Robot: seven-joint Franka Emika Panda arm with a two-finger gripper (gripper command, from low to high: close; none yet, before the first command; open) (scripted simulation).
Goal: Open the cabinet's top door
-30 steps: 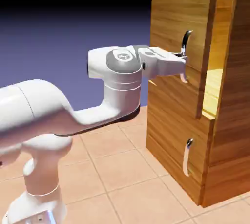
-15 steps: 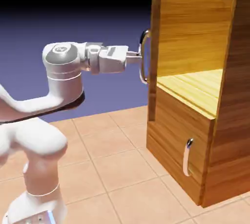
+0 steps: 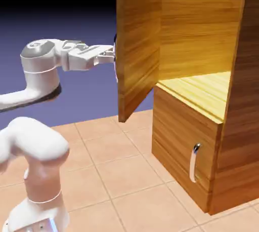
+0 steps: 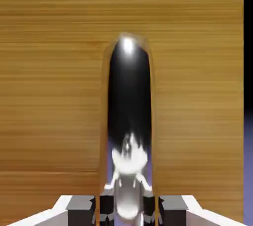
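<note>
The cabinet (image 3: 242,104) stands at the exterior view's right, and its upper compartment is exposed. The top door (image 3: 137,48) is swung far out to the left, inner wood face toward the camera. My gripper (image 3: 111,54) reaches level to the door's far side, where the door hides most of the handle. In the hand view the long silver handle (image 4: 128,116) runs upright against the door's wood grain (image 4: 49,72). It passes between my grey fingertips (image 4: 81,204), and my gripper (image 4: 127,208) is shut on it.
The yellow-wood shelf (image 3: 202,88) shows inside the open compartment. Below it the shorter panel (image 3: 179,134) is closed, with its small silver handle (image 3: 193,162). The arm's white base (image 3: 38,190) rises at the lower left over the tiled floor (image 3: 121,175).
The top door has swung from slightly ajar to wide open, not yet square with the cabinet front. My gripper has drawn back to the left with the handle in its grip.
</note>
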